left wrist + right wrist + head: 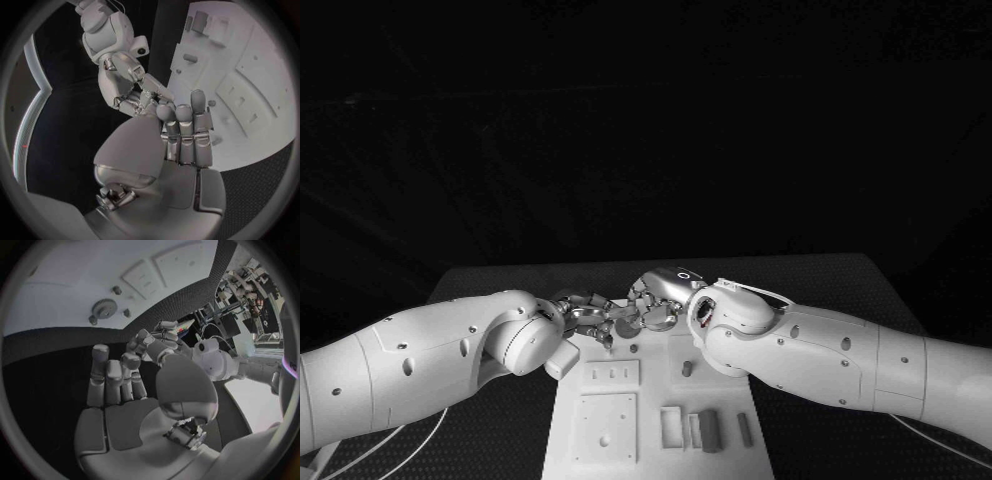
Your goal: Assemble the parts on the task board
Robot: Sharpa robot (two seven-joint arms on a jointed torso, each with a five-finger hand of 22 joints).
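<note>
Two hands meet over the far end of the white board [661, 440] on the black table [488, 285]

Small grey parts [708, 430] lie on the board's near half. The left hand [586, 318] and right hand [655, 303] touch fingertips, fingers half curled; whether either pinches a part I cannot tell. A gear [105, 309] sits on the board
</note>
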